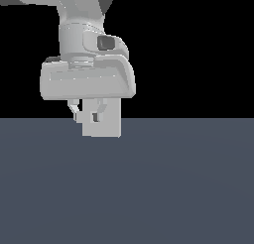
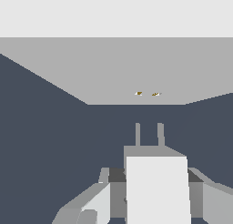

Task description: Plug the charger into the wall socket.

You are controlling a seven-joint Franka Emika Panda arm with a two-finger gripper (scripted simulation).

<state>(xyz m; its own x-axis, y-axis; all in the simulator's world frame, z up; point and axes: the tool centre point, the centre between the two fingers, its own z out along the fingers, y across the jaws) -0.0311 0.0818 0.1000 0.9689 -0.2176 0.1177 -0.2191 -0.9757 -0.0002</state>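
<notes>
end effector (image 1: pixel 87 112) closed on charger (image 1: pixel 106 121)

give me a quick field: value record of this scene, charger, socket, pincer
charger: whitish block held in the pincer, two prongs pointing at the socket
wall socket: pale grey plate with two small yellowish holes, ahead of the prongs
pincer: shut on the charger, raised above the dark floor
gap: prongs short of the holes, not yet inserted
alignment: prongs roughly in line with the holes in the wrist view
</notes>
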